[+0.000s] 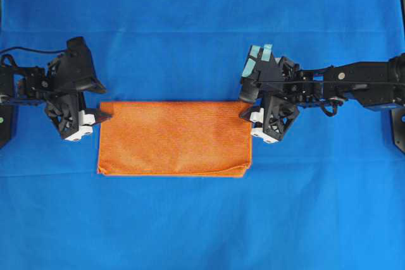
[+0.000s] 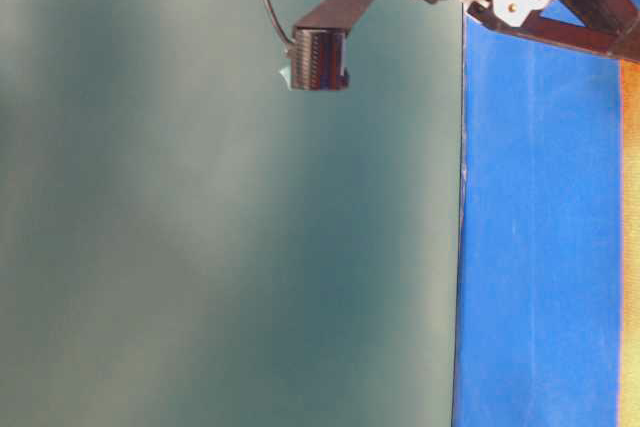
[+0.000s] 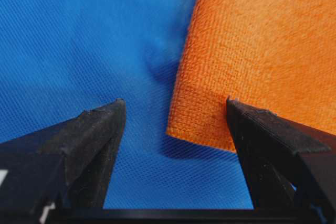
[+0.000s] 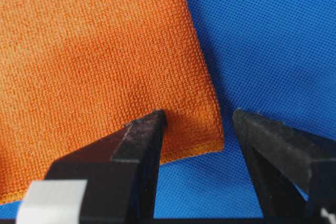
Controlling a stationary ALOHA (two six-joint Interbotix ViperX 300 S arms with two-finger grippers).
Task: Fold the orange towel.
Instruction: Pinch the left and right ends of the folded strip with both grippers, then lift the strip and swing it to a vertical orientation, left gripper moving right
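Orange towel [image 1: 174, 137], folded once on blue cloth [image 1: 202, 219]. Left gripper [image 3: 176, 124] and right gripper [image 4: 199, 129] spread wide, empty, straddling far corners, probably for next fold.

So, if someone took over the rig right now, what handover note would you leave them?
Left pincer: open, holding nothing, straddling the top-left corner of the orange towel.
Right pincer: open, holding nothing, straddling the top-right corner.
Towel: flat on the blue cloth, a wide rectangle, apparently folded once already, doubled edge along the bottom.
Left: probably grip the corners and fold again.
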